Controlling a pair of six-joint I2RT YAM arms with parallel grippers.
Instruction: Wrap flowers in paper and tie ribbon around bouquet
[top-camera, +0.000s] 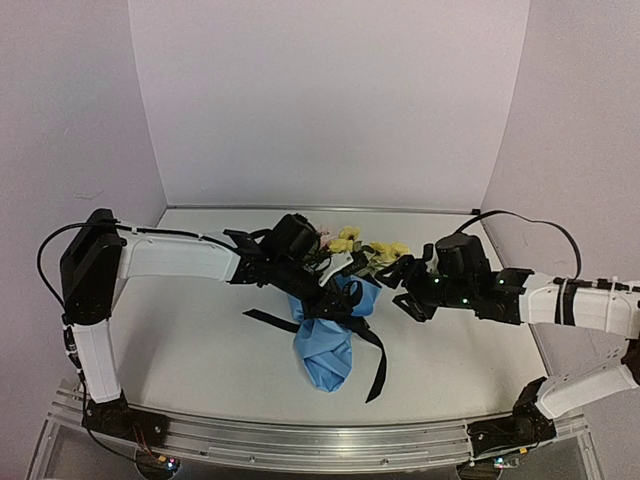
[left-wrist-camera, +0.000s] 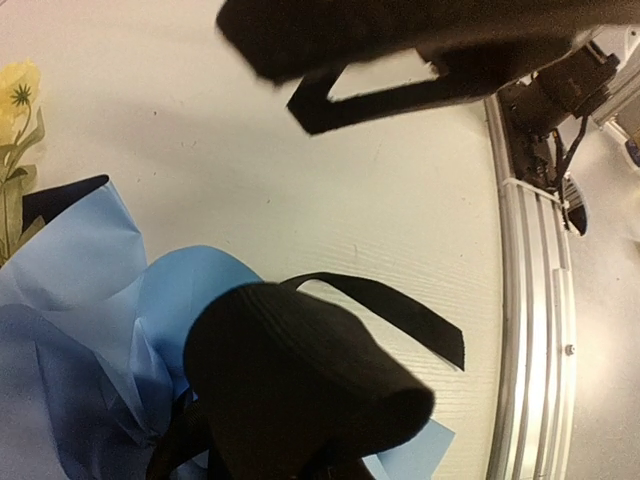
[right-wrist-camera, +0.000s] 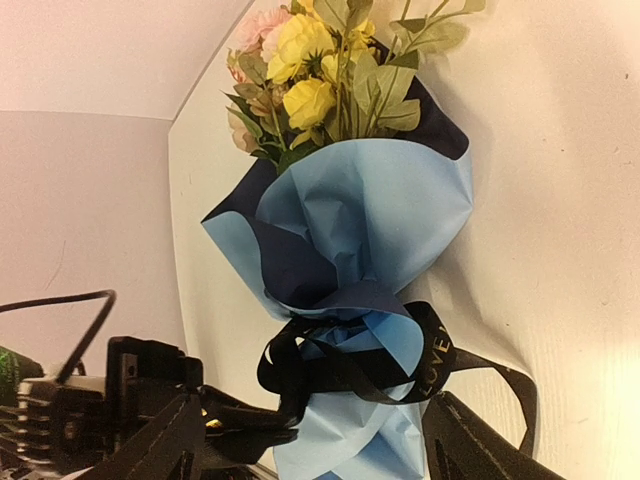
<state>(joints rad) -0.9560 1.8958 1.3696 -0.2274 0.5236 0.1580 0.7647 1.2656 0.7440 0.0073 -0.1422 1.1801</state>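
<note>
- The wrapping part looks done: the paper (right-wrist-camera: 370, 210) closes around the stems as a cone, light blue outside, with the dark navy face showing at the open mouth.
- The ribbon (right-wrist-camera: 345, 365) goes around the narrow waist of the bouquet (top-camera: 330, 345) and crosses over itself there. I judge the tying is near its end, but I cannot tell if the knot is tight or only a loose loop.
- Two loose tails lie on the table (top-camera: 200, 340): a short one at 9 o'clock from the waist and a longer one running to 5 o'clock.
- What is left, as I judge: to pull the knot firm, if it is not, and to let go.
- The bouquet lies flat at the middle of the table, between the two arms. In the top view its long axis runs from 7 o'clock to 1 o'clock; the flowers (right-wrist-camera: 300, 60) point to 1 o'clock, away from the arm bases, and the closed paper end points to 7 o'clock.
- The left gripper (top-camera: 322, 292) is pressed together just above the waist; the ribbon passes right by it, but I cannot tell if it is pinched.
- The right gripper (top-camera: 404, 288) stands spread and holds nothing, at 3 o'clock from the blooms.
</note>
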